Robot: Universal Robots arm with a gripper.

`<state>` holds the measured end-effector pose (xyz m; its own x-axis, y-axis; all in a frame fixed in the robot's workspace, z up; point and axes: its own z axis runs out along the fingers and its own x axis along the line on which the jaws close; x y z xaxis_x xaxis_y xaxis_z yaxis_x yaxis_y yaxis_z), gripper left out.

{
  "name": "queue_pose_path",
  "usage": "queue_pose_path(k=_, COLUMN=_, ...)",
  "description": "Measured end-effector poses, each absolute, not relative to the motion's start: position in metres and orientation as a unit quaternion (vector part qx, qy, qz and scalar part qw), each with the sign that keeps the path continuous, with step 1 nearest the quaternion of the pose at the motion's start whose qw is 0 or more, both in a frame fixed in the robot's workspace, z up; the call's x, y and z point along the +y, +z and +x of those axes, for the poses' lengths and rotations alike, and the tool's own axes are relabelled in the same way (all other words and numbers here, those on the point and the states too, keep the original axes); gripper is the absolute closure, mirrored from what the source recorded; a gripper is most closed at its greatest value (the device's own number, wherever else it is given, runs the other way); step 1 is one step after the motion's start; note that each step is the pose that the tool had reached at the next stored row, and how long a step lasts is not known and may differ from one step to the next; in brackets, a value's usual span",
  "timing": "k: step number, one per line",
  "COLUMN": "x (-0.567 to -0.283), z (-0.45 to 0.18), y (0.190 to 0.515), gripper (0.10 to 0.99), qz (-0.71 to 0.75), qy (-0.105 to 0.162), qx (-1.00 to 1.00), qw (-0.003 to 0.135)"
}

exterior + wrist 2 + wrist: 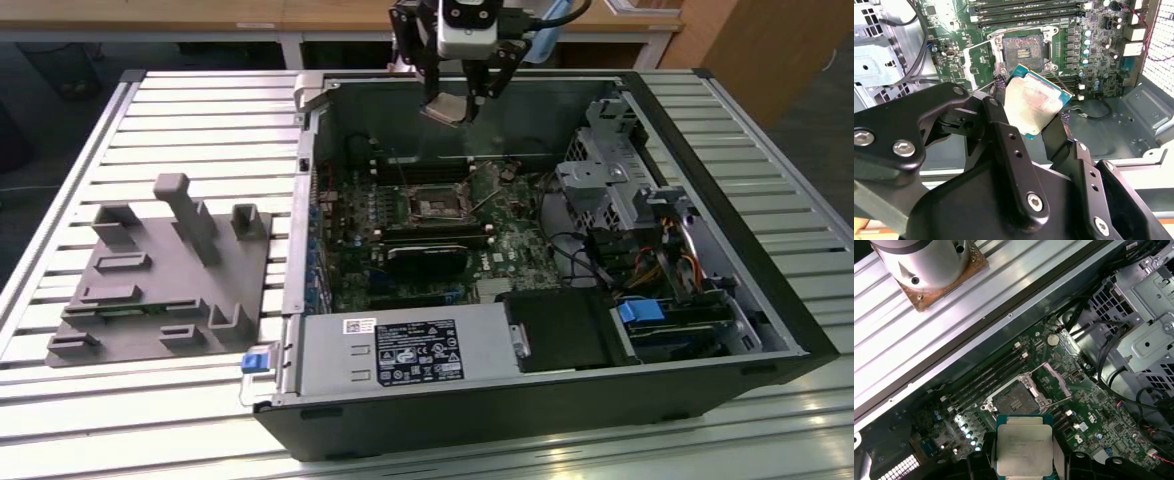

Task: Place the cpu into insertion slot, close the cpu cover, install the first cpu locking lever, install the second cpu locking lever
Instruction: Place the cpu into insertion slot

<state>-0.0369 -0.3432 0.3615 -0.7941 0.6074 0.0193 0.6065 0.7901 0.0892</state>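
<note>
The cpu is hanging in the gripper over the far wall of the open computer case. I am seeing it well apart from the insertion slot, which is sitting on the green motherboard inside the case. One grey fixture block is lying on the slatted table outside the case, toward the exterior view's left.

In the second wrist view I am watching two black fingers pinching the one cpu by opposite edges. It is tilting, with its silver face toward the camera. Beyond it the single insertion slot is showing its dark centre, and the cpu cover is standing swung open just beside it.

In the first wrist view I am getting the cpu face-on between the fingers. The insertion slot is lying near it and apart from it, and the cpu cover is lying open alongside the slot. The arm's silver base is sitting on the table outside the case.
</note>
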Motion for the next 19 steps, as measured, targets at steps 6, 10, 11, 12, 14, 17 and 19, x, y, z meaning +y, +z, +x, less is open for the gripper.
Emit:
queue_pose_path(k=6, x=-0.3432, z=-0.0369, y=0.3615, gripper=0.545, qz=0.335, qy=0.045, qx=0.941, qw=0.006)
queue_pose_path(k=10, x=-0.3432, z=-0.0369, y=0.3614, gripper=0.545, qz=0.346, qy=0.045, qx=0.937, qw=0.006)
queue_pose_path(k=11, x=-0.3432, z=-0.0369, y=0.3614, gripper=0.545, qz=0.348, qy=0.045, qx=0.936, qw=0.007)
queue_pose_path(k=12, x=-0.3432, z=-0.0369, y=0.3614, gripper=0.545, qz=0.351, qy=0.045, qx=0.935, qw=0.007)
queue_pose_path(k=14, x=-0.3432, z=-0.0369, y=0.3614, gripper=0.545, qz=0.356, qy=0.045, qx=0.933, qw=0.007)
queue_pose_path(k=17, x=-0.3432, z=-0.0369, y=0.3613, gripper=0.545, qz=0.365, qy=0.045, qx=0.930, qw=0.007)
queue_pose_path(k=19, x=-0.3432, z=-0.0369, y=0.3613, gripper=0.545, qz=0.371, qy=0.045, qx=0.928, qw=0.008)
